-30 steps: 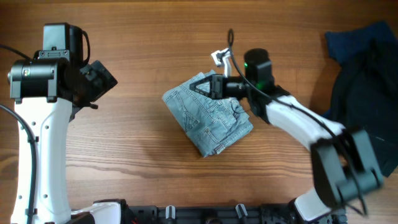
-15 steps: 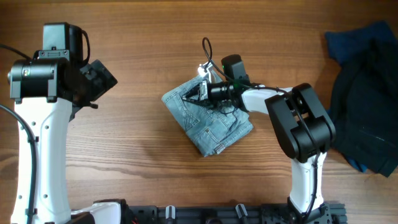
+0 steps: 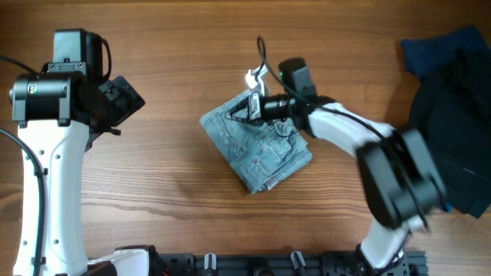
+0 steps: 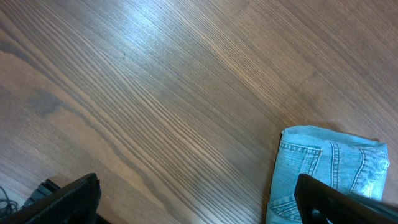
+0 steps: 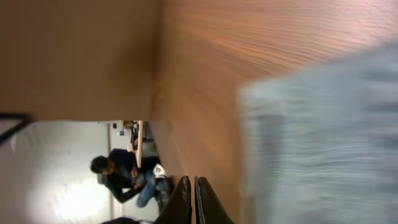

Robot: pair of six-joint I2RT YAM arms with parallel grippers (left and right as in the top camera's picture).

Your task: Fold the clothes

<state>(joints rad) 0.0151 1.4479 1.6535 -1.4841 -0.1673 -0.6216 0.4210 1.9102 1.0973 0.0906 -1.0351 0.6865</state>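
The clothes (image 3: 259, 149), light blue denim shorts, lie folded into a compact bundle at the table's middle. My right gripper (image 3: 245, 109) hovers at the bundle's far corner, fingers pressed together with nothing between them. In the right wrist view the shut right gripper (image 5: 193, 200) points along the wood, and the clothes (image 5: 323, 137) are a blurred pale patch beside it. My left gripper (image 3: 123, 100) hangs open far to the left, well away from the bundle. In the left wrist view the open left gripper (image 4: 199, 208) frames bare wood, with the clothes (image 4: 329, 165) at lower right.
A dark navy fabric pile (image 3: 453, 115) covers the table's right end. The left arm's white column (image 3: 46, 176) stands along the left side. The right arm (image 3: 383, 169) stretches from the front right toward the bundle, motion-blurred.
The right arm's elbow and forearm swung about while its shut gripper stayed near the bundle's far corner. The clothes and the left arm have not moved.
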